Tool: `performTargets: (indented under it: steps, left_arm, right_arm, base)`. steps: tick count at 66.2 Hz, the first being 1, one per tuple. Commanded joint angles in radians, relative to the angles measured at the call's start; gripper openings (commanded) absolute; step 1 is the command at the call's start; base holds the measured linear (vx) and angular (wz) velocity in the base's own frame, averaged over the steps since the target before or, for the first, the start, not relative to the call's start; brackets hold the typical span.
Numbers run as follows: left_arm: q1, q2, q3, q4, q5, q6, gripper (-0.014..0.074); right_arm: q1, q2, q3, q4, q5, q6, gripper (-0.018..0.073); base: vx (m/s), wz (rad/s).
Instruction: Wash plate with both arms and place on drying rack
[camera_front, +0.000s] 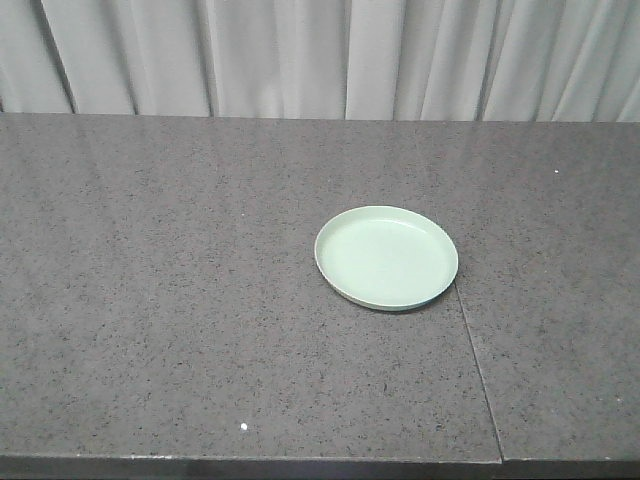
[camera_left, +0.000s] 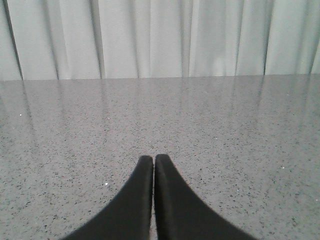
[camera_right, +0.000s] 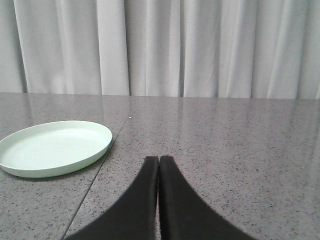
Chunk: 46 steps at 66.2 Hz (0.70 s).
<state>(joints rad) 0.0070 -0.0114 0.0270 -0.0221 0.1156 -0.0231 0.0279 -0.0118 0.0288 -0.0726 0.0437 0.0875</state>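
Speckled grey worktop (camera_front: 150, 300) stretches wide. The mint plate (camera_front: 386, 256) lies flat right of centre on a seam (camera_front: 480, 385), open stone all round. Cut off at the frame's bottom edge, the left fingers (camera_left: 135, 200) and right fingers (camera_right: 142, 200) are clenched, empty.

Your left end effector (camera_left: 153, 160) shows two matte black fingers (camera_left: 134, 202), broad at the base and curving to narrow, rounded tips. Your right end effector (camera_right: 158, 161) looks identical.
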Motion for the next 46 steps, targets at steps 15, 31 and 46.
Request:
performTargets:
  steps: [15, 31, 46]
  left_arm:
    - [0.001, -0.016, 0.021, -0.002, -0.073, -0.009, -0.0006]
    - [0.001, -0.016, 0.021, -0.002, -0.073, -0.009, -0.0006]
    - [0.001, -0.016, 0.021, -0.002, -0.073, -0.009, -0.0006]
  right_arm:
    - [-0.003, -0.011, 0.017, -0.008, -0.073, -0.003, -0.0005]
    - [-0.003, -0.011, 0.017, -0.008, -0.073, -0.003, -0.0005]
    - [-0.003, -0.011, 0.017, -0.008, -0.075, -0.003, -0.0005]
  base:
    - [0.00, 0.00]
    - [0.00, 0.00]
    - [0.00, 0.00]
